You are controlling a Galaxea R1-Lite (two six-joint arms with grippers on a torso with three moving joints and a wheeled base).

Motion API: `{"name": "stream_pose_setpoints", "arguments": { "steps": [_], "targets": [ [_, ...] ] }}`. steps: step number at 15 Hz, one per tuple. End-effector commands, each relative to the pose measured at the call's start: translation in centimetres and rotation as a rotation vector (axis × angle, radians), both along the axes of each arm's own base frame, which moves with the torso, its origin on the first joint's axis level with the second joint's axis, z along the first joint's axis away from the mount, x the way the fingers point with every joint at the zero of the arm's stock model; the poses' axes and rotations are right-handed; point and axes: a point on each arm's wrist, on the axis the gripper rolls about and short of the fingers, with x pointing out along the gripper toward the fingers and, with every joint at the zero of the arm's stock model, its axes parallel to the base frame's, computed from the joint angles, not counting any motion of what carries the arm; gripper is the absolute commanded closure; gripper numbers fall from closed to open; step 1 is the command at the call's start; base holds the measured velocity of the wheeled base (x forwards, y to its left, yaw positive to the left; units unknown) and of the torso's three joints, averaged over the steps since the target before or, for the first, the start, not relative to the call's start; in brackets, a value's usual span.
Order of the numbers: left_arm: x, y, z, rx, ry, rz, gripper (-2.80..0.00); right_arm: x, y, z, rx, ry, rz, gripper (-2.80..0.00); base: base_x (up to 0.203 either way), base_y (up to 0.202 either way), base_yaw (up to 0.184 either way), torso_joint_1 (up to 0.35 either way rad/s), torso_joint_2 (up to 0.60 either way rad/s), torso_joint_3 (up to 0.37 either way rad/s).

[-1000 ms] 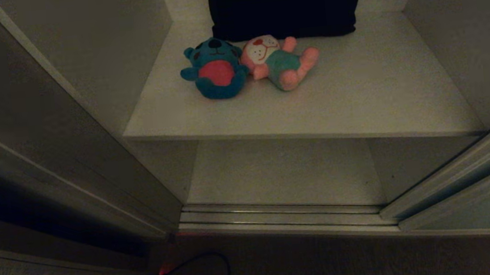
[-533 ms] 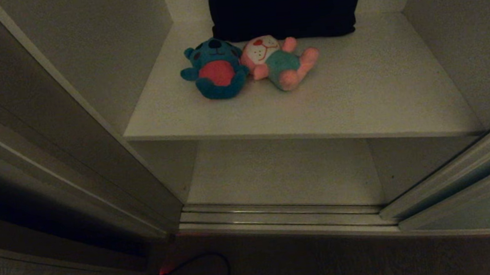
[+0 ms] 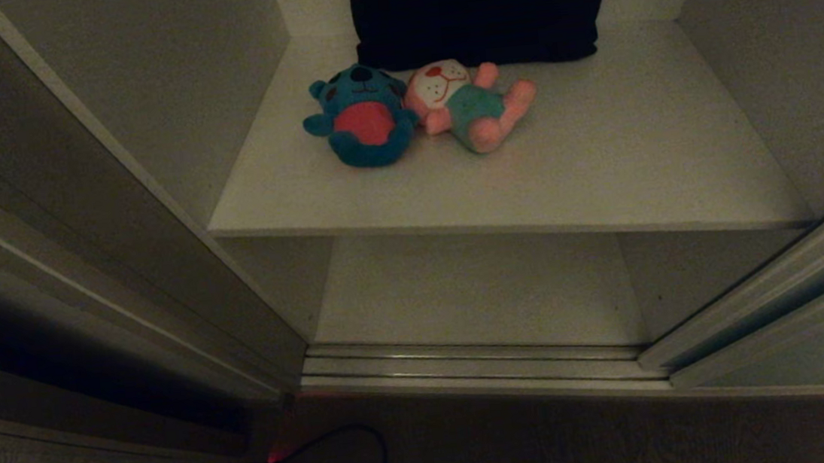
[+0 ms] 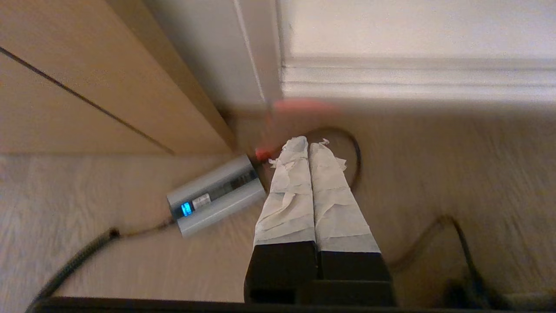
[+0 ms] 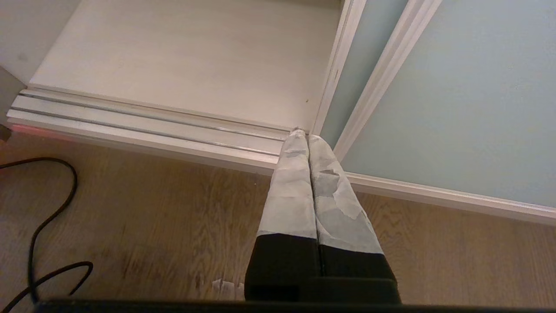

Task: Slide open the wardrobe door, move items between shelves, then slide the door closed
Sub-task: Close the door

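Sliding wardrobe door point(image 5: 456, 100): the pale grey-green panel stood pushed aside at the right of the opening, its cream frame strip beside the floor track, leaving the compartment open.

Shelves: the upper shelf point(image 3: 602, 168) carried both toys; the lower shelf point(image 3: 478, 293) sat beneath it, just behind the track point(image 3: 470, 366).

Teal bear point(image 3: 363, 119): lay on its back on the upper shelf, red shirt up, toward the left.

Pink toy point(image 3: 472, 105): lay touching the bear's right side, white face toward the back, legs angled to the right.

Dark folded cloth point(image 3: 481, 5): sat at the back of the upper shelf, just behind both toys.

Left hand point(image 4: 309, 143): taped fingers pressed together, holding nothing, above the wooden floor near a small grey box point(image 4: 217, 195) and a black cable point(image 4: 356, 152).

Right hand point(image 5: 302, 134): taped fingers pressed together, empty, above the floor, tips toward the track's end by the door's frame.
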Motion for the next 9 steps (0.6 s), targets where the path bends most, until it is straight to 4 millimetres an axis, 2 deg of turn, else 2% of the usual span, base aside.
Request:
{"name": "stream_pose_setpoints", "arguments": {
  "steps": [1, 9],
  "targets": [
    [0.25, 0.02, -0.9, -0.007, -0.016, 0.01, 0.0, 0.03, 0.0, -0.08, 0.0, 0.003, 0.0, 0.0, 0.0, 0.0, 0.0, 0.0, 0.0, 0.0],
    [0.27, 0.03, -0.86, -0.011, -0.019, 0.016, 0.0, 0.02, 0.0, -0.09, 0.0, 0.002, 0.001, 0.0, 0.0, 0.0, 0.0, 0.0, 0.0, 0.0]
  ]
}}
